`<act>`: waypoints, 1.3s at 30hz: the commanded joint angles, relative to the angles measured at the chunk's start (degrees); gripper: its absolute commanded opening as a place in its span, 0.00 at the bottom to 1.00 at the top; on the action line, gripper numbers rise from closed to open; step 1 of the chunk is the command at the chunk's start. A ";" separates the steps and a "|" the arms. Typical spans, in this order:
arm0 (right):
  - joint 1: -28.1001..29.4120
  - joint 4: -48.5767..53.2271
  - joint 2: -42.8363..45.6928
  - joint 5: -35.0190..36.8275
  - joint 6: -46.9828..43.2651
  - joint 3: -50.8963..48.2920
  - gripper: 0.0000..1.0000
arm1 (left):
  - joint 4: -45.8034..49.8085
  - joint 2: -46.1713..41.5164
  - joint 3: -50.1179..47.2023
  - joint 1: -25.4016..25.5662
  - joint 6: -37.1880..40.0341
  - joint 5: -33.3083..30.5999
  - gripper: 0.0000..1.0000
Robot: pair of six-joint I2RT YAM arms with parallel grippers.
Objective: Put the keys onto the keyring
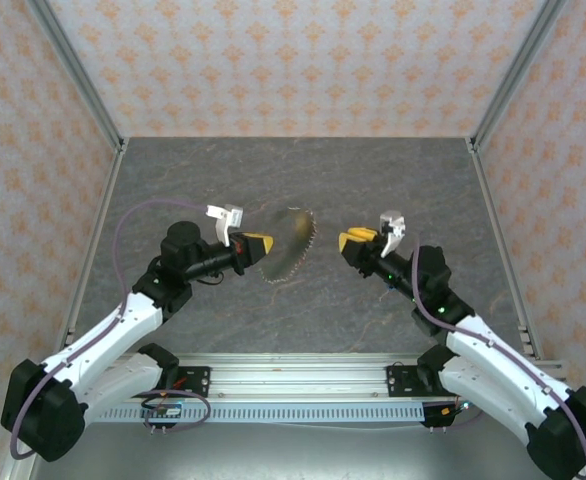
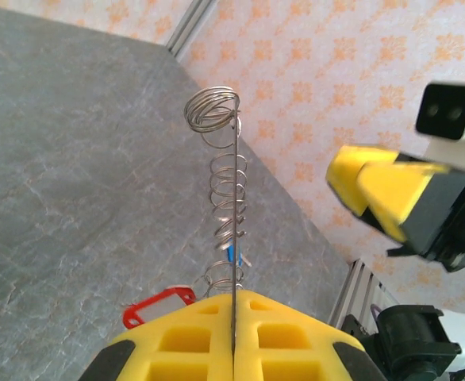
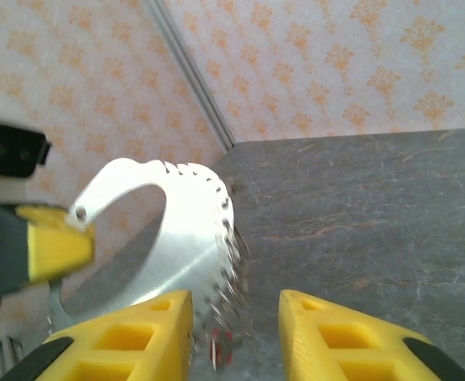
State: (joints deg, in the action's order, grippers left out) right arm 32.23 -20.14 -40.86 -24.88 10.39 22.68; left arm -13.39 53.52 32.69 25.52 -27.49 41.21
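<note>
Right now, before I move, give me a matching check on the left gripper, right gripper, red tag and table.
Things:
1 left gripper
2 right gripper
3 red tag
4 table

States:
a open
b grey, marbled
c shut on keyring
d beside left fingers

Pairs: 1-c, 2-a, 3-d, 4-b.

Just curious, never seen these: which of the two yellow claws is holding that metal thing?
The left gripper: its fingers are shut on the keyring. The right gripper stands open, apart from it.
</note>
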 commanded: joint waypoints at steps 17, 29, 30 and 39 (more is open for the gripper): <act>16.99 -19.77 -3.39 2.96 -45.19 -11.53 0.21 | 24.90 -1.66 19.62 0.70 21.24 7.83 0.00; 18.49 -32.66 -10.51 -0.63 -43.83 -9.94 0.21 | 39.88 6.40 33.32 1.55 28.27 9.27 0.00; 18.56 -32.77 -10.64 -1.19 -43.41 -9.76 0.22 | 40.14 6.66 33.81 1.63 28.49 9.16 0.00; 19.23 -33.78 -13.55 -2.45 -42.53 -7.82 0.21 | 41.42 7.37 35.86 2.09 28.94 8.01 0.00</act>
State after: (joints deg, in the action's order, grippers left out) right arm 50.87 -49.98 -53.67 -25.91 -32.88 12.67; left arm 27.75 61.30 65.87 27.03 0.14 48.88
